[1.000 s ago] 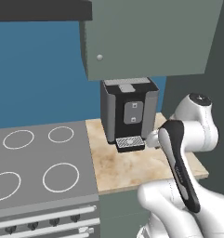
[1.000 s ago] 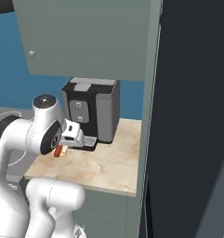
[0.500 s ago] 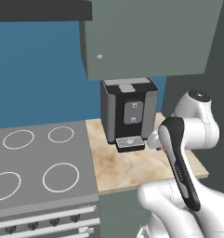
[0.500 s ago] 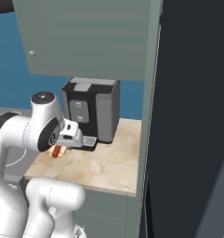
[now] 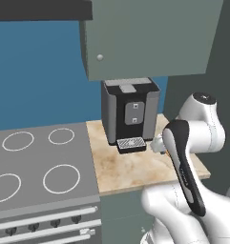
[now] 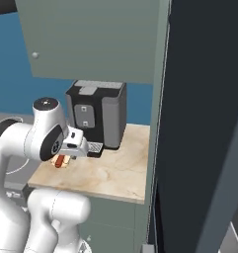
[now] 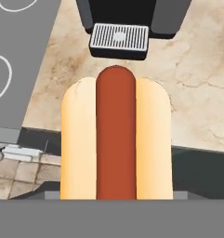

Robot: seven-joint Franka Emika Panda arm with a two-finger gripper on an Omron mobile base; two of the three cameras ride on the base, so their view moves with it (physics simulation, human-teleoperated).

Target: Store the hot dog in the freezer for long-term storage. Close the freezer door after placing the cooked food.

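Observation:
The hot dog (image 7: 115, 139), a red sausage in a tan bun, lies lengthwise in the hand view, hanging over the front edge of the marble counter (image 7: 197, 93). My gripper (image 6: 65, 157) is shut on it; the bun hides the fingertips. In the right base view the hot dog (image 6: 59, 161) peeks out below the white hand, just above the counter's left front corner. The freezer (image 6: 204, 123) rises as a tall dark blue-grey mass at the right. I cannot tell how its door stands.
A black coffee machine (image 5: 130, 114) stands at the back of the counter (image 5: 135, 167), its drip tray (image 7: 119, 38) just ahead of the hot dog. A grey stove (image 5: 35, 162) adjoins on the left. A grey-green wall cabinet (image 5: 150, 38) hangs overhead.
The hand has shifted slightly with the hot dog in it, staying near the counter's front left corner. My base has begun to roll back.

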